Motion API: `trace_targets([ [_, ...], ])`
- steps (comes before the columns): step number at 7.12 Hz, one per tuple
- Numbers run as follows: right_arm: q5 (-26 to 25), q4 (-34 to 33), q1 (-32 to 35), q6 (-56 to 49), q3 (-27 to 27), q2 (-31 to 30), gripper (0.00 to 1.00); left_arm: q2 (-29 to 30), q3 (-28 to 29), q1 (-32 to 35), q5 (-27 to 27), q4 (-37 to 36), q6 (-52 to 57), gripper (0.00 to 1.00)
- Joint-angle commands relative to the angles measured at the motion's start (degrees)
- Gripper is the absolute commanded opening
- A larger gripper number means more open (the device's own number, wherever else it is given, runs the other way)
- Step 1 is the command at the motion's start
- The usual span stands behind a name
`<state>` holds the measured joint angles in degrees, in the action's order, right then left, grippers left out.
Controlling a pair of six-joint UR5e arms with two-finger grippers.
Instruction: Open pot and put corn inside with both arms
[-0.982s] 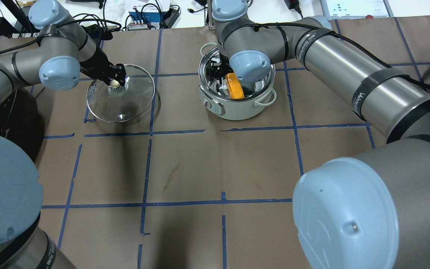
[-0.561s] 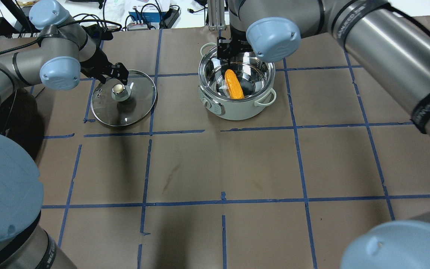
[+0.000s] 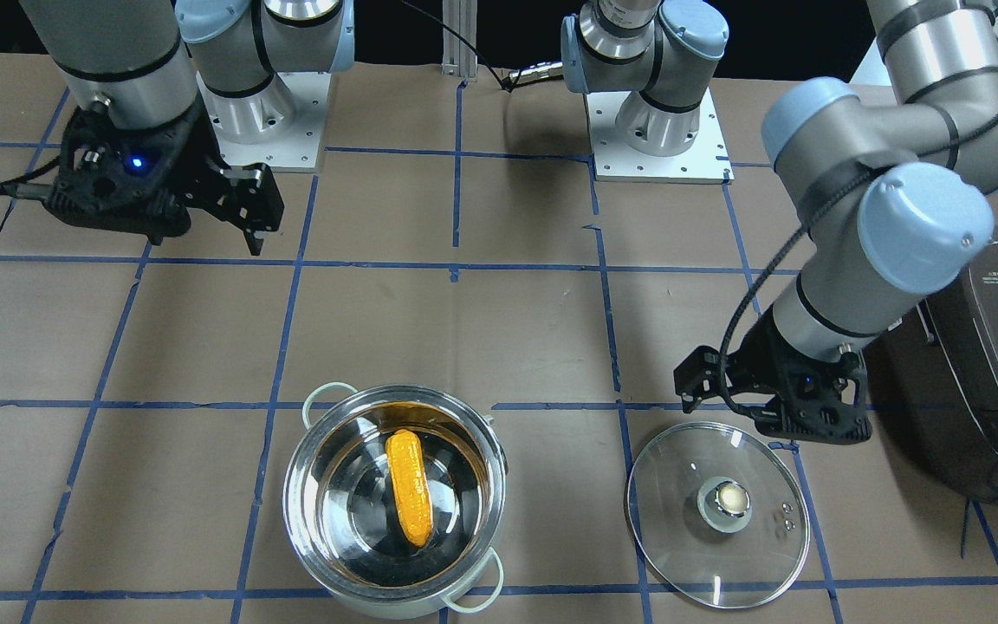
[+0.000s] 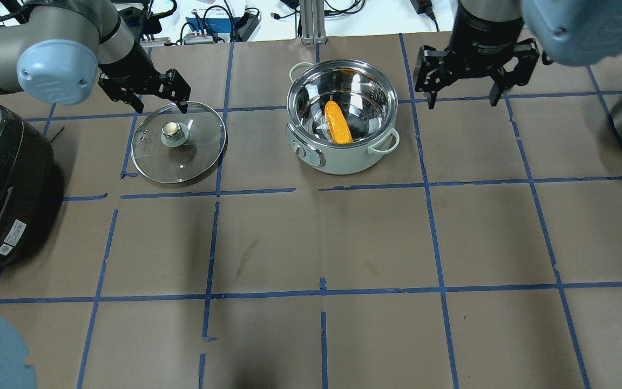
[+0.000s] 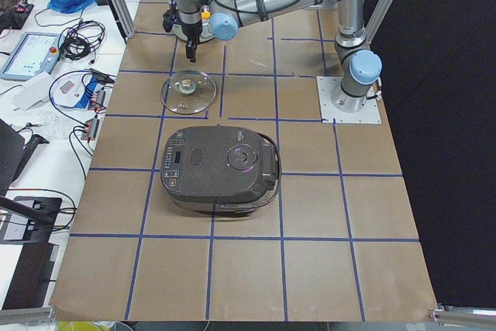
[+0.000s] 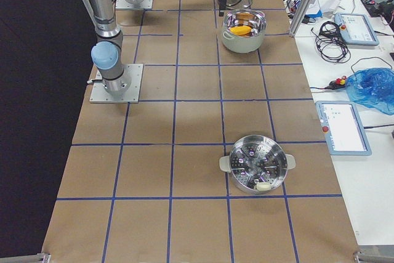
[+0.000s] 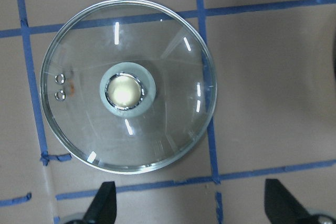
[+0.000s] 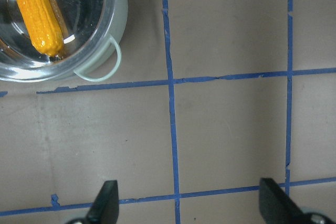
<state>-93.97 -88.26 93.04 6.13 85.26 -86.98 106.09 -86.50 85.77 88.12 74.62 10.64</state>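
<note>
The steel pot (image 4: 343, 161) stands open at the far middle of the table, with the orange-yellow corn (image 4: 338, 122) lying on its bottom. The corn also shows in the front view (image 3: 410, 487) and the right wrist view (image 8: 37, 17). The glass lid (image 4: 181, 162) lies flat on the table left of the pot, knob up. My left gripper (image 4: 160, 105) hovers open and empty just beyond the lid; the lid also shows in the left wrist view (image 7: 128, 93). My right gripper (image 4: 465, 102) hangs open and empty to the right of the pot.
A dark boxy rice cooker (image 4: 3, 183) sits at the left edge, near the lid. A steel steamer pot (image 6: 257, 164) stands far to the right. Blue tape lines cross the brown table cover. Cables and devices lie beyond the far edge.
My right gripper came up out of the pot and moved right, leaving the corn inside. My left gripper let go of the lid knob and backed off; the lid now lies flat.
</note>
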Motion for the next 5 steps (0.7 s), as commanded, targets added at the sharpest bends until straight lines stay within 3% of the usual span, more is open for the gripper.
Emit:
trace_targets([
  [1, 4.2, -3.46, -1.11, -1.04, 3.42, -3.11, 0.94, -7.88, 1.33, 5.27, 2.32, 9.63, -0.62, 1.0],
  [2, 4.93, -5.85, -0.5, -0.51, 3.6, -3.2, 0.94, -8.52, 1.86, 5.81, 2.15, 10.88, -0.62, 1.0],
  [5, 4.59, -4.91, -0.14, 0.88, 2.9, -3.9, 0.96, -8.62, 1.51, 5.29, 2.32, 10.99, -0.53, 1.0],
])
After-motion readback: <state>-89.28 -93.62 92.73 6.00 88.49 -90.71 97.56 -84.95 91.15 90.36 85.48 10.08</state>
